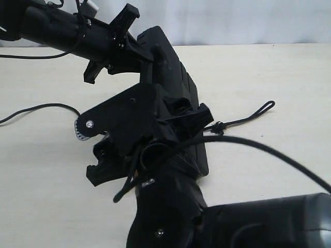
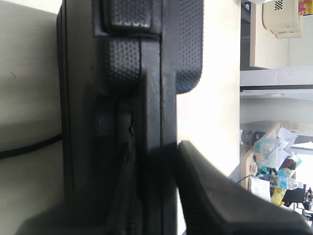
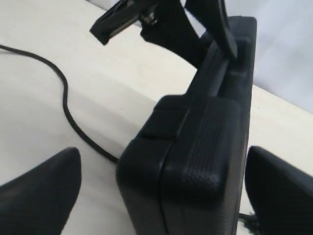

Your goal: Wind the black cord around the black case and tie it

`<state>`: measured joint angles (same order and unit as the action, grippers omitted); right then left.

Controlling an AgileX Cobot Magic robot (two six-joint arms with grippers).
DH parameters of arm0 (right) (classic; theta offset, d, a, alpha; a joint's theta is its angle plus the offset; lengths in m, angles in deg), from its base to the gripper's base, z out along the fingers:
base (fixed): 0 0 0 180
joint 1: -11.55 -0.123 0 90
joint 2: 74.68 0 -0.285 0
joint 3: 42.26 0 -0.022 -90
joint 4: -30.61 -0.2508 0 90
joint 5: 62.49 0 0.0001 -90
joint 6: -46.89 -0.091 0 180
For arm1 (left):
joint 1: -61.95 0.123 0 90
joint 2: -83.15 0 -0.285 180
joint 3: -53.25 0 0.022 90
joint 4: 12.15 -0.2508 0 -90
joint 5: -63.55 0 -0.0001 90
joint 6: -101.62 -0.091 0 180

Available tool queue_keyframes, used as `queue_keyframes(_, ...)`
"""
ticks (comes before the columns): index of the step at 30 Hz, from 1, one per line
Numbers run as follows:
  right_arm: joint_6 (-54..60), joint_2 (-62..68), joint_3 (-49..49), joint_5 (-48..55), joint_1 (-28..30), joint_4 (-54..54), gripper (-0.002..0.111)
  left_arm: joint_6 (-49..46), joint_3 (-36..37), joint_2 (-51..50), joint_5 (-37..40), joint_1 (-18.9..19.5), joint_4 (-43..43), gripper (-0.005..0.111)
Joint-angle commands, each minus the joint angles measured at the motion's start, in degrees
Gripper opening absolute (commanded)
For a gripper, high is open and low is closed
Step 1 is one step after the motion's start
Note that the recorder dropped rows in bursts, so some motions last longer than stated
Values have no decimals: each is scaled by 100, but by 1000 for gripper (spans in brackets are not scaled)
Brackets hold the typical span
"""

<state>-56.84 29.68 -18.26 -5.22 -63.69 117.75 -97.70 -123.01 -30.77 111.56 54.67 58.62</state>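
The black case (image 1: 176, 67) stands on its narrow edge on the table. My left gripper (image 1: 150, 57) reaches in from the top left and is shut on the case's far end; in the left wrist view the case (image 2: 122, 63) fills the space between that gripper's (image 2: 156, 156) fingers. My right gripper (image 1: 150, 144) comes from below and is open. It straddles the near end of the case (image 3: 205, 137) with a gap on each side of the right gripper (image 3: 161, 191). The black cord's (image 1: 243, 120) loop and knot lie on the table right of the case.
A thin black line (image 1: 36, 108) curves over the table left of the case and reaches its foot (image 3: 66, 105); it may be the same cord. A thicker black arm cable (image 1: 274, 152) arcs over the table at the right. The pale tabletop (image 1: 46, 196) extends on both sides.
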Motion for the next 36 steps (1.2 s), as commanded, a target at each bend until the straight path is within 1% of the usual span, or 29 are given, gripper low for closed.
queue_keyframes(1,-59,376,32,154,288,219,84,-27,-56,115,0,-8,321,0)
queue_keyframes(4,-59,498,-15,154,463,268,84,-27,-56,115,35,-8,321,0)
queue_keyframes(9,-116,497,-144,322,480,538,84,-55,-56,115,22,-8,321,0)
queue_keyframes(11,-120,497,-227,283,469,529,80,-55,-56,115,22,-8,240,3)
queue_keyframes(13,-189,497,-265,239,479,454,67,-55,-56,115,49,-8,150,8)
queue_keyframes(16,-550,497,-265,287,479,454,38,-55,-56,115,63,-8,4,20)
queue_keyframes(18,-662,475,-265,302,479,410,16,-55,-56,115,100,-8,-23,29)
queue_keyframes(19,-683,461,-265,302,479,369,7,-55,-56,115,120,-8,2,33)
queue_keyframes(20,-705,460,-265,329,479,289,5,-55,-56,115,130,-8,27,36)
queue_keyframes(23,-1053,460,-265,537,479,127,4,-55,-105,115,130,39,14,42)
queue_keyframes(26,-1288,422,-265,643,479,-7,4,-247,-275,115,360,175,28,43)
queue_keyframes(30,-1374,238,-265,414,479,33,4,-1014,-776,123,1012,477,-8,43)
queue_keyframes(31,-1467,166,-265,382,479,33,4,-1204,-935,141,1129,582,-130,43)
queue_keyframes(32,-1575,86,-265,385,479,33,4,-1342,-1072,156,1195,679,-349,43)
queue_keyframes(34,-1712,-81,-265,258,543,21,4,-1343,-1378,254,1261,924,-1168,43)
queue_keyframes(36,-1712,-236,-265,-238,739,-72,4,-1343,-1535,418,1274,1108,-1976,43)
